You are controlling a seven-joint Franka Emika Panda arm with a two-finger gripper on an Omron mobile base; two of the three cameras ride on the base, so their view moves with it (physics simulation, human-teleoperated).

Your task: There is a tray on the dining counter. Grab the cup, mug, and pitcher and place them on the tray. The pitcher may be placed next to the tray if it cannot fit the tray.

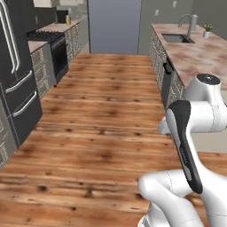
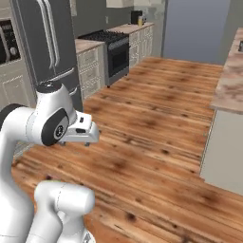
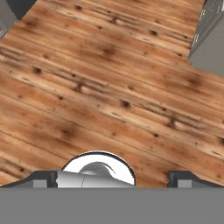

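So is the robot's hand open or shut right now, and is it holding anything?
End effector: open, holding nothing, over the brown wooden plank floor.

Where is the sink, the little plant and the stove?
sink (image 1: 177,38), left base view, on its dark basin.
potted plant (image 1: 207,31), left base view, on its white pot.
stove (image 2: 114,53), right base view, on its black oven front.
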